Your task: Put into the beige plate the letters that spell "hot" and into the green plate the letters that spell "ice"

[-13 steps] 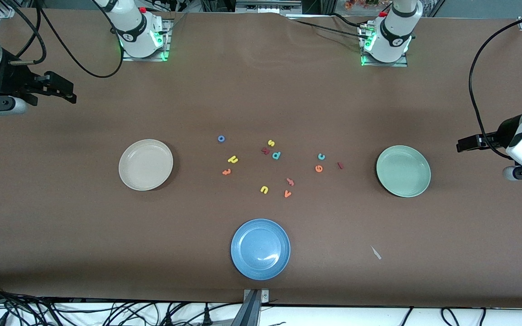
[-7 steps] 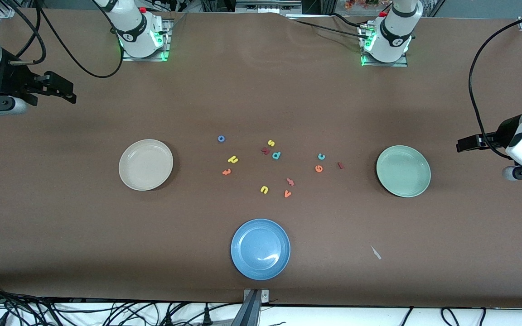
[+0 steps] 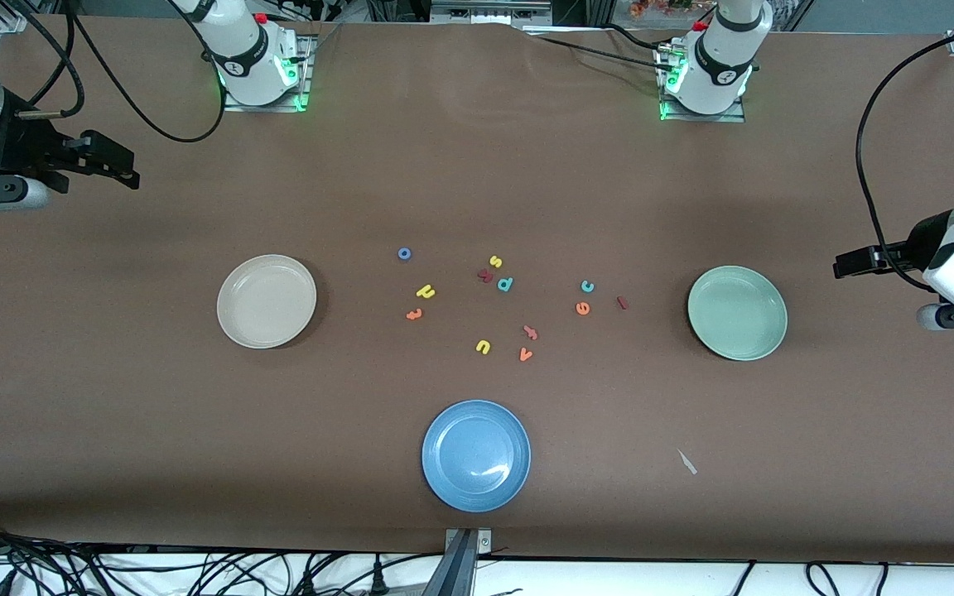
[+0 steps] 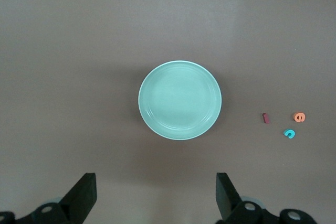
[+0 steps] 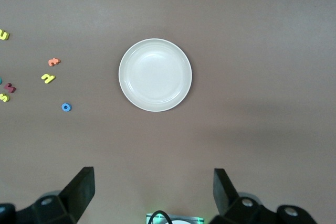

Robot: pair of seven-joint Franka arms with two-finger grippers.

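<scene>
The beige plate (image 3: 267,301) (image 5: 155,74) lies empty toward the right arm's end, the green plate (image 3: 737,313) (image 4: 180,100) empty toward the left arm's end. Between them lie the blue o (image 3: 404,253) (image 5: 66,107), yellow h (image 3: 425,290) (image 5: 48,77) and orange t (image 3: 414,314) (image 5: 53,62), and closer to the green plate the teal c (image 3: 587,286) (image 4: 289,134), orange e (image 3: 582,308) (image 4: 299,116) and dark red i (image 3: 623,303) (image 4: 266,117). My right gripper (image 3: 117,165) (image 5: 152,192) hangs open high above the table by the beige plate. My left gripper (image 3: 845,265) (image 4: 156,198) hangs open high by the green plate.
A blue plate (image 3: 476,455) sits near the table's front edge. Other loose letters lie in the middle: a yellow s (image 3: 495,261), teal p (image 3: 505,284), dark red letter (image 3: 485,276), yellow u (image 3: 483,347), orange v (image 3: 526,354) and a salmon letter (image 3: 530,332). A white scrap (image 3: 686,462) lies nearer the camera.
</scene>
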